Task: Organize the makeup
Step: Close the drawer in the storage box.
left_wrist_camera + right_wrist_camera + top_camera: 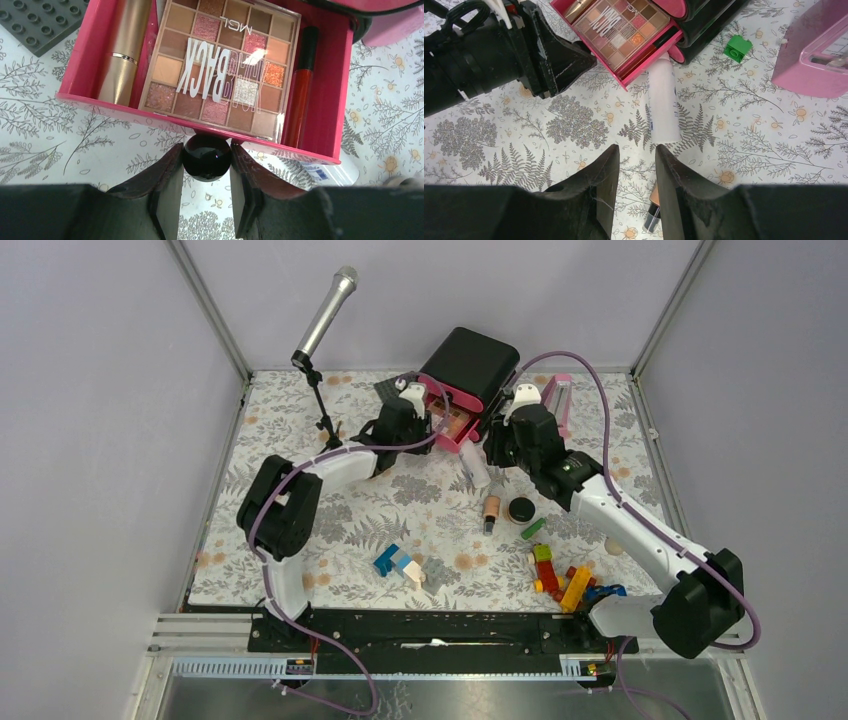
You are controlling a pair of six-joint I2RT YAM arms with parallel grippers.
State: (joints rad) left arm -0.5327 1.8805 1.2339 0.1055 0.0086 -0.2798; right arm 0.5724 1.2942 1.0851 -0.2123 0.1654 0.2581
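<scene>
Makeup is about half sorted, judging by what lies where; the pink drawer of the black case stands pulled out, and three pieces already lie inside it: the rose-gold lipstick along one side wall, the brown palette in the middle, and the thin red pencil along the other side wall.

Three pieces are not yet in the drawer and lie on the desk: the white tube lies flat with one end right at the drawer's front corner; the peach bottle and the round black compact lie side by side a little farther out from the drawer, beyond the tube.

The left gripper is closed on the round black knob at the drawer's front, so it seems to be holding the drawer; the right gripper hangs over the desk in front of the drawer, its fingers parted and nothing between them, pointing along the tube.

What is left, as I judge it: the drawer gets pushed shut next, with the tube, bottle and compact still outside it; free room beside the palette looks scarce; the bricks and the pink metronome, well apart from the drawer, are no part of the job.
</scene>
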